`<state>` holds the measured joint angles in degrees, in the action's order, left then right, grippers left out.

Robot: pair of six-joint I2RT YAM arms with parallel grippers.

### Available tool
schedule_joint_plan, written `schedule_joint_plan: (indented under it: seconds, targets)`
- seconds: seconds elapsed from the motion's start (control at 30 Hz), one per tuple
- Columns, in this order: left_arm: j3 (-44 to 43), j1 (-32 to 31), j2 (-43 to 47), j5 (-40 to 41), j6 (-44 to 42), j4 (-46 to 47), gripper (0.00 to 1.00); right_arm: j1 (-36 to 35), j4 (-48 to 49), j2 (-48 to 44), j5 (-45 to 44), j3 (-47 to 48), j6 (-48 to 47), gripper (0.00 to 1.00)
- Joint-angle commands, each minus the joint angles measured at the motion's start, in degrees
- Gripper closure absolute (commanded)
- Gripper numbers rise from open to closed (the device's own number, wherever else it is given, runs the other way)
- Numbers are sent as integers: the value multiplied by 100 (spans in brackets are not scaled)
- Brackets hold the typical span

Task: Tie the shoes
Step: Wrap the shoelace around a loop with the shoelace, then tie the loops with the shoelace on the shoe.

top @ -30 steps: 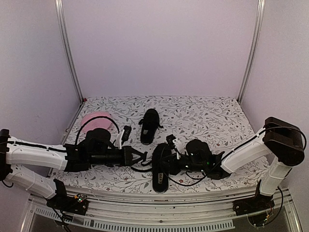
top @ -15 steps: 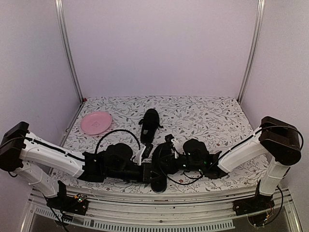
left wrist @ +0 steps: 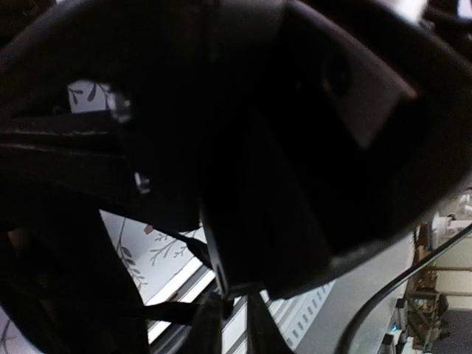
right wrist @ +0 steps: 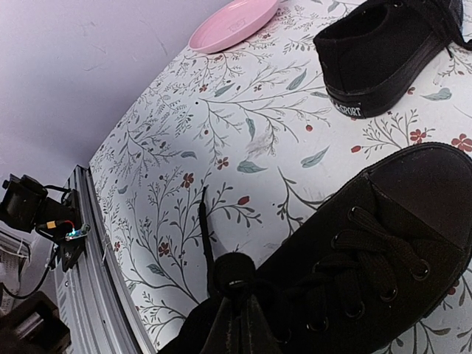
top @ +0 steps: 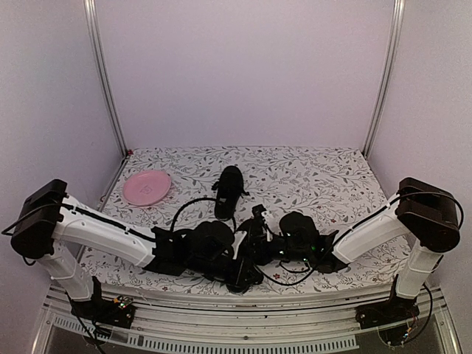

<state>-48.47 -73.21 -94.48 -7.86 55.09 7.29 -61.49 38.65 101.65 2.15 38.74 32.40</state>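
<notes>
"Where's the near shoe?"
"On the bench, between both arms. The right fingers sit at its lace row, pinched together on a lace."
"And the left fingers?"
"Close against the shoe's other side. They're slightly open."

Only one readable marking is showing up. In the right wrist view, the far shoe is carrying a small heel label on the sole band, white letters on black, reading "SPORT" in caps. A small mark is sitting just before the S, too small to read. Top and left wrist views are giving nothing legible.
</notes>
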Motion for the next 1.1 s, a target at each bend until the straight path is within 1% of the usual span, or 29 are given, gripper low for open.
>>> schedule_joint_plan:
  seconds: [0.0, 0.07, 0.1, 0.23, 0.33, 0.47, 0.6, 0.77, 1.0, 1.07]
  targets:
    - [-2, -74, 520, 620, -547, -721, 79, 41, 152, -57, -111, 64, 3, 98]
    - [153, 33, 908, 869, -630, -926, 70, 41, 234, -106, -86, -7, -72, 98]
    - [220, 132, 1078, 962, -633, -1063, 68, 41, 271, -125, -69, -40, -91, 98]
    - [507, 585, 1558, 1063, -726, -1299, 61, 46, 510, -192, -9, -209, -177, 98]
    - [597, 934, 1723, 1055, -883, -1200, 56, 41, 634, -245, 49, -311, -246, 98]
    - [596, 1344, 1684, 952, -1131, -569, 52, 41, 760, -240, 154, -383, -361, 98]
    - [352, 1610, 1235, 713, -1333, -51, 50, 44, 838, -205, 259, -384, -427, 98]
    - [16, 1712, 643, 365, -1439, 292, 49, 41, 895, -186, 311, -394, -450, 98]
    - [-180, 1732, 143, -59, -1382, 606, 50, 41, 959, -157, 361, -398, -446, 98]
    - [-168, 1740, 64, -175, -1347, 724, 53, 41, 968, -150, 375, -394, -450, 98]
